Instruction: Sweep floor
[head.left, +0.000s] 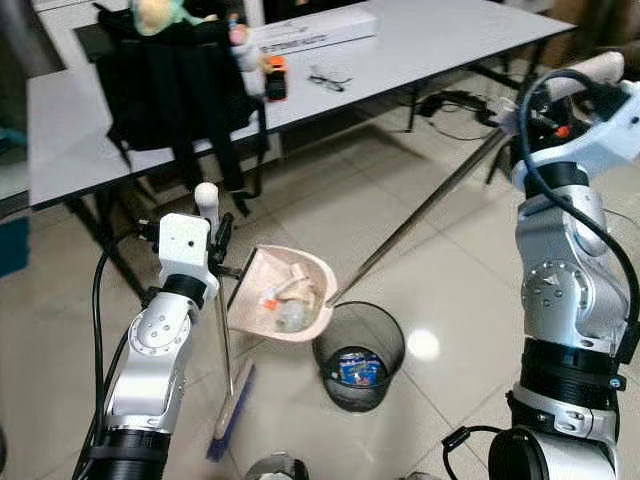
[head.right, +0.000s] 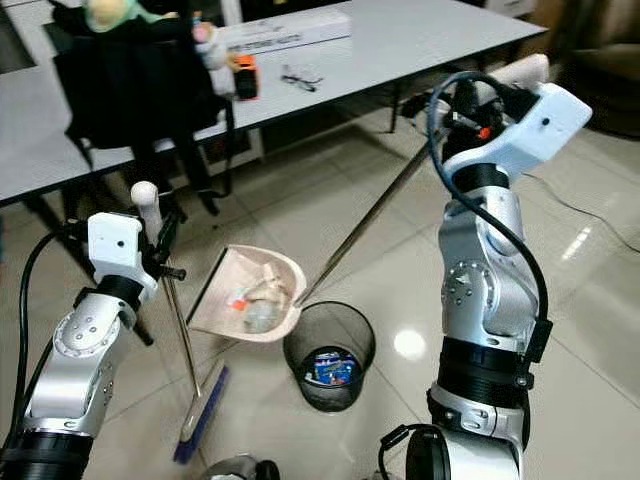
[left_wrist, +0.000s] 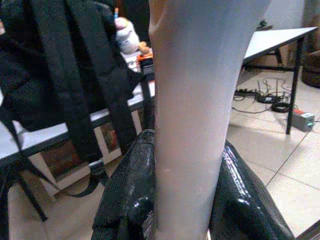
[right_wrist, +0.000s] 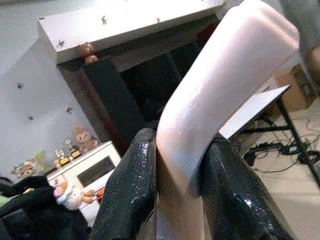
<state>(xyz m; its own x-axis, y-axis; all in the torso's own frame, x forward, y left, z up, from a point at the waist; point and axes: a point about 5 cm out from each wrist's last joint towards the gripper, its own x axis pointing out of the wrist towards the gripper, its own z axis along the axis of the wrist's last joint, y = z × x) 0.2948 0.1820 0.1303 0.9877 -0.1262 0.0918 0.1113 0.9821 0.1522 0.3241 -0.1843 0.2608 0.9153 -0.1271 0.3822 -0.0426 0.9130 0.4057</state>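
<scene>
Dustpan (head.left: 285, 295), loaded with litter, tilts over the bin (head.left: 358, 356); right hand (right_wrist: 175, 185) clamps its handle, left hand (left_wrist: 175, 200) grips the broom (head.left: 222, 330).

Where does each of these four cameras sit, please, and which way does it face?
Left eye view: head, looking down at dustpan, bin; both arms show.
Right eye view: head, same scene.
Left wrist view: along left end effector clamping broom handle, toward backpack.
Right wrist view: along right end effector clamping dustpan handle.
Both wrist views share the table.
</scene>
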